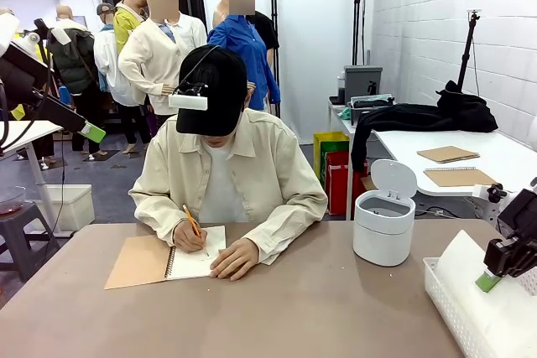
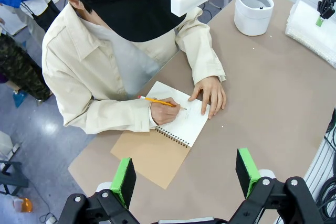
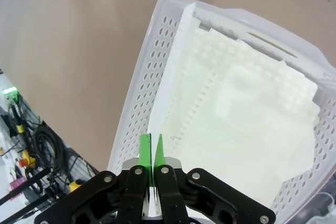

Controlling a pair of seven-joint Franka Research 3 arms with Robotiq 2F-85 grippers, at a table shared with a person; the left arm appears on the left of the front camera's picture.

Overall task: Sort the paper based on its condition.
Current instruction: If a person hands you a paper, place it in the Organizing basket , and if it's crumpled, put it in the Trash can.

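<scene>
White sheets of paper lie in the lattice basket at the near right corner of the worktop. Our right end effector has its pads pressed together on what looks like the edge of the top sheet, which stands tilted. We judge this to be the basket step of the sort, though we cannot tell whether the sheet is going in or coming out. The next move calls for care, since a thin sheet would crease easily against the basket wall.

Our left end effector hangs wide open and empty, high over the left side. At the far edge a person writes with a pencil in a spiral notebook. A small white bin, lid up, stands toward the far right corner.

The worktop is matte brown. A white brick wall and another table lie beyond on the right.
</scene>
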